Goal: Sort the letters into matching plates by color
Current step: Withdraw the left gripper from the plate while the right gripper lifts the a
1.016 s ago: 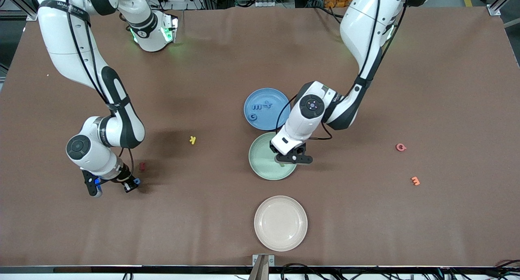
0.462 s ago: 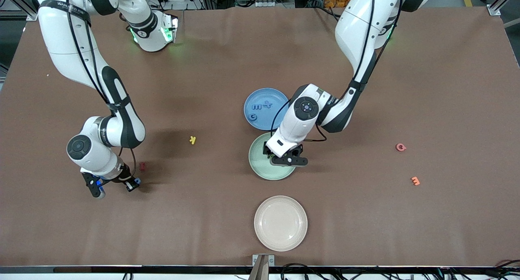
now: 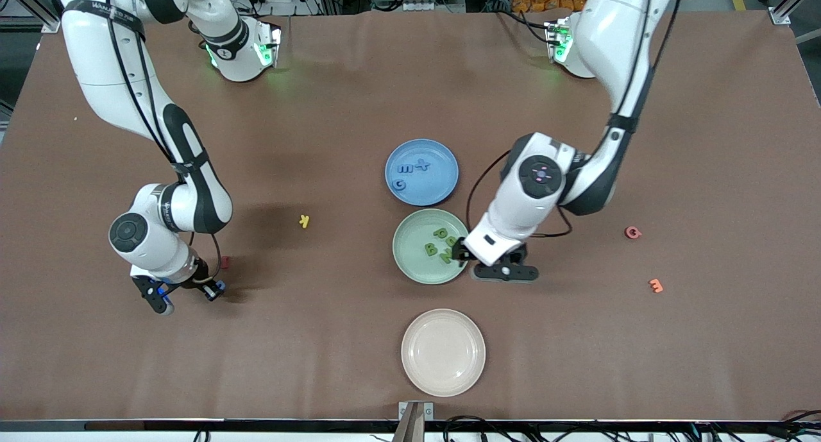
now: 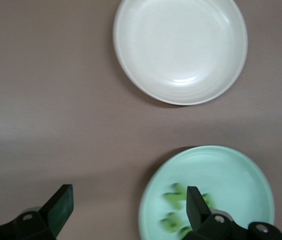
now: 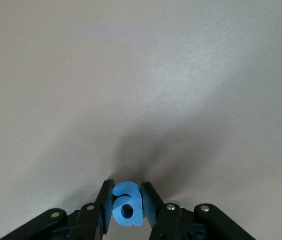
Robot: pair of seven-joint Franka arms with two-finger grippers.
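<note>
Over the rim of the pale mint green round plate, at the side toward the left arm's end of the table, hangs the left gripper, wrist bent down, jaws spread wide and holding nothing. Four green foam letters lie in that plate. Just beside it, farther from the front camera, the medium blue round plate carries three blue foam letters. Toward the right arm's end, the right gripper points down close over the brown table, jaws clamped on a blue foam letter "a". Nearest the camera sits a cream round plate.
</note>
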